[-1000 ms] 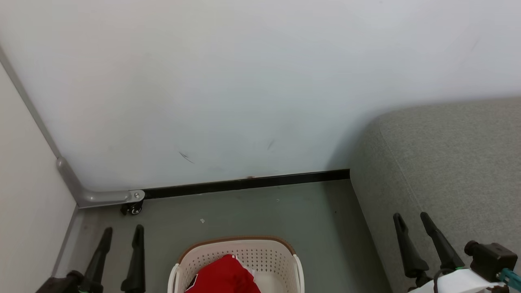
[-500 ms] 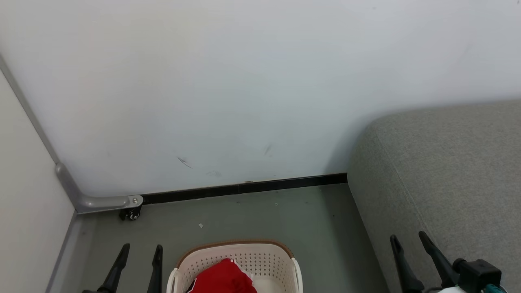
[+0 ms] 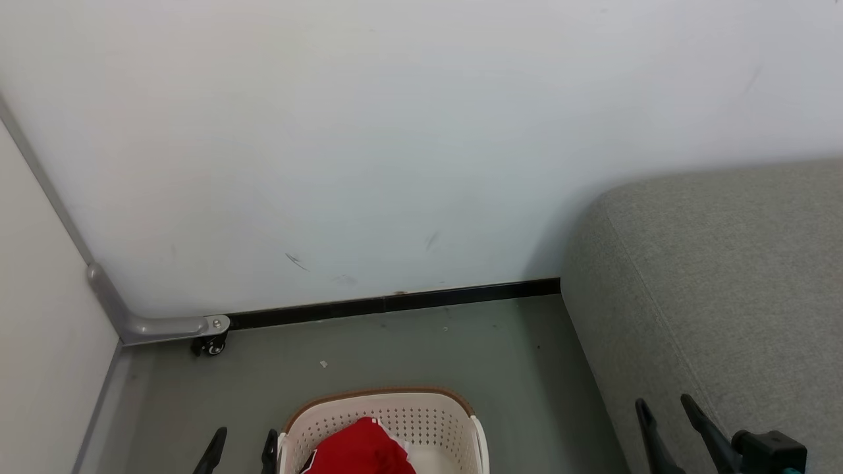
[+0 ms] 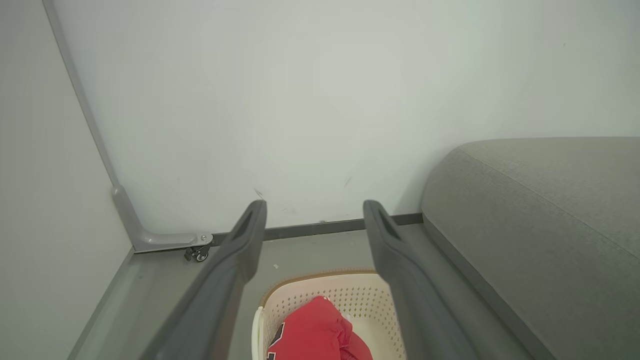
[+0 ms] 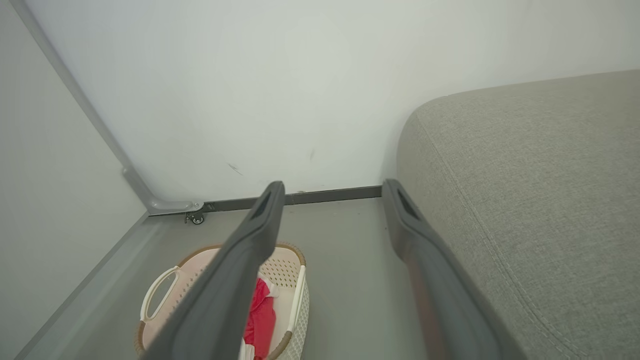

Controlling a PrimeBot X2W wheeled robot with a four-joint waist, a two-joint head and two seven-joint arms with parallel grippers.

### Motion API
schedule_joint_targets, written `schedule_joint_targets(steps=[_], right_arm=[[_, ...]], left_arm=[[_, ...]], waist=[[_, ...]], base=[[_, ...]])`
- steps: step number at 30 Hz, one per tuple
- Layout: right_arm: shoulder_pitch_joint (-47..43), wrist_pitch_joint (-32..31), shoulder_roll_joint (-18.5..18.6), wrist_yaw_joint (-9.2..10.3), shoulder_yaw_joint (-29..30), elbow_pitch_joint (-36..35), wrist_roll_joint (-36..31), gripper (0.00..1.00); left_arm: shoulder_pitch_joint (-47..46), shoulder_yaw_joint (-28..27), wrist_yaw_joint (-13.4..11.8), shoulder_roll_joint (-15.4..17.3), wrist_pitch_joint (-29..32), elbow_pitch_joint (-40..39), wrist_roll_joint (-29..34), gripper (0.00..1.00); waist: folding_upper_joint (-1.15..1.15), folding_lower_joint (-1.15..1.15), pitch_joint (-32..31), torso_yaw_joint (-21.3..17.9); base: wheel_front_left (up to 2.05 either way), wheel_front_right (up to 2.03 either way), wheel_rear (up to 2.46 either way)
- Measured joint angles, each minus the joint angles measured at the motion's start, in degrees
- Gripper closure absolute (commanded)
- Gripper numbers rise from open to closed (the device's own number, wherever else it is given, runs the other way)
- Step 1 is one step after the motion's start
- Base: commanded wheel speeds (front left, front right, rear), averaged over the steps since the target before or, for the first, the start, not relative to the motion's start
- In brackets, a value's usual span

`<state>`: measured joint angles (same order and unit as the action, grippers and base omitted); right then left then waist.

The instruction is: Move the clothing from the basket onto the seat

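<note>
Two long, dark, tapering fingers make up the robot's left gripper (image 3: pixel 247 434), seen just left of the basket (image 3: pixel 382 395). The right gripper (image 3: pixel 663 401), well right of the basket, matches it, with a black boxy block (image 3: pixel 770 449) alongside. Close up, each matte grey fingertip (image 4: pixel 255 215) carries a recessed slot.

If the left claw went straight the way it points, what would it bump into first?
Probably the plain white wall, passing above the cream perforated plastic basket; depth is hard to judge.

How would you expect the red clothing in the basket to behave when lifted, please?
The clothing lies bunched in soft folds in the basket, so it will probably hang limp when lifted. It looks thin, so likely light. Trailing cloth may snag the basket.
</note>
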<state>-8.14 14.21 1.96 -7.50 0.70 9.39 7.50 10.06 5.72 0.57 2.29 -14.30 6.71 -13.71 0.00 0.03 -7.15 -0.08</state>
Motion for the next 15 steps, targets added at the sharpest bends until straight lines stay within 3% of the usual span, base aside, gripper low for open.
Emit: schedule_joint_targets(steps=[15], right_arm=[[0.35, 0.00, 0.00, 0.00, -0.60, 0.90, 0.01, 0.00]], left_arm=[[-0.34, 0.09, -1.09, 0.01, 0.00, 0.63, -0.04, 0.00]], waist=[[0.00, 0.00, 0.08, 0.12]], base=[[0.00, 0.00, 0.00]])
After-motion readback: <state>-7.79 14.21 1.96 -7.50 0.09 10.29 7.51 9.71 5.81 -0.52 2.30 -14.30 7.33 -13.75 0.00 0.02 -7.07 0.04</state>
